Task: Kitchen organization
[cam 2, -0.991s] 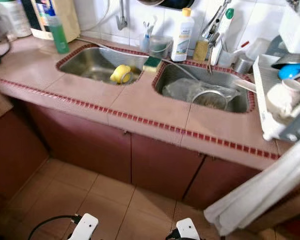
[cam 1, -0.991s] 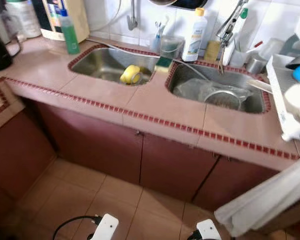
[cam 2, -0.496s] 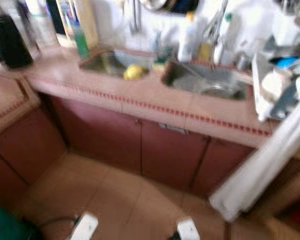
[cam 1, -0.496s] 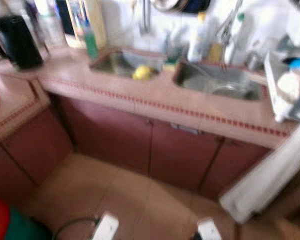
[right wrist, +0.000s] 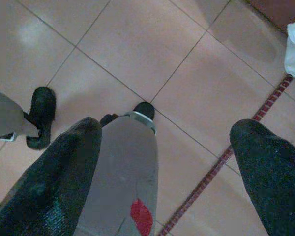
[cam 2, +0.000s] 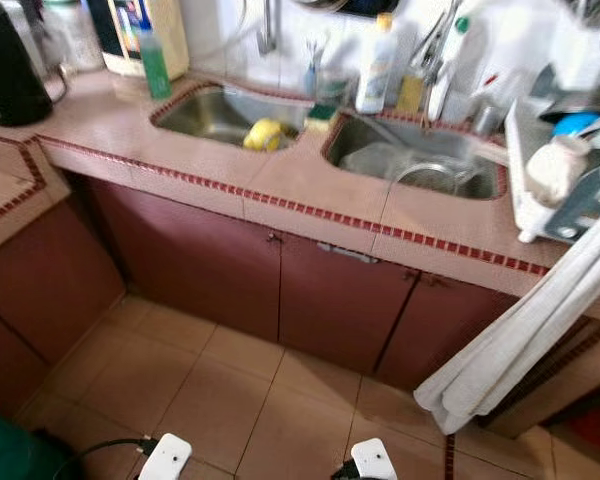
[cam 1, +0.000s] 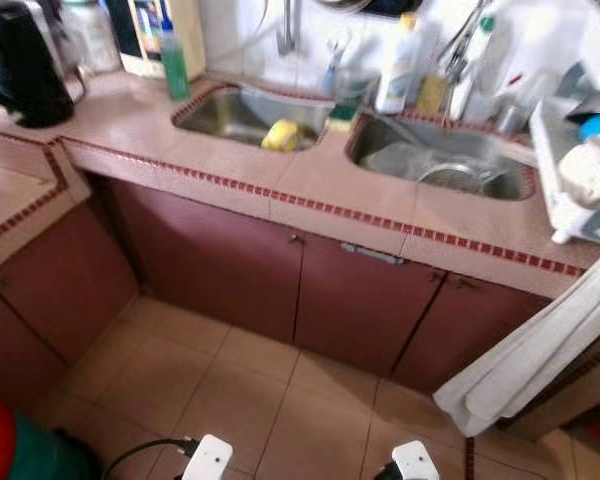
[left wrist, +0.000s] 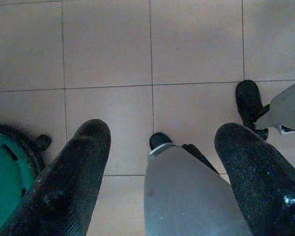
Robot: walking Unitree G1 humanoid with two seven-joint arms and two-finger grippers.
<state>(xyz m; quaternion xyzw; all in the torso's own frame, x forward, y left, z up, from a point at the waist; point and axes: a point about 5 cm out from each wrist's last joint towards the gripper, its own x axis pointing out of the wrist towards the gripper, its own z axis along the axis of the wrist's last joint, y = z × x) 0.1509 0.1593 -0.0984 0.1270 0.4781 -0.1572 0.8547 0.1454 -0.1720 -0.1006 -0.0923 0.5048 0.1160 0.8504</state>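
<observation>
A pink tiled counter (cam 1: pixel 310 190) holds a double steel sink. The left basin (cam 1: pixel 242 112) has a yellow cup (cam 1: pixel 283 134) lying in it. A metal strainer and clear plastic lie in the right basin (cam 1: pixel 450 170). Dish soap (cam 1: pixel 400 72) and a green bottle (cam 1: pixel 173 62) stand at the back. Both arms hang down over the floor. My left gripper (left wrist: pixel 164 130) is open with nothing between its fingers. My right gripper (right wrist: pixel 169 127) is also open and holds nothing.
A black kettle (cam 1: pixel 20 60) stands on the counter's left end. A dish rack (cam 1: pixel 580 165) with crockery sits at the right, and a white cloth (cam 1: pixel 540 350) hangs below it. Dark red cabinet doors (cam 1: pixel 350 300) face me. A red and green object (cam 1: pixel 10 452) sits on the floor at my left.
The whole picture has shifted: the camera has drawn back from the counter, so more floor and the kettle show. Nothing on the counter has moved.
</observation>
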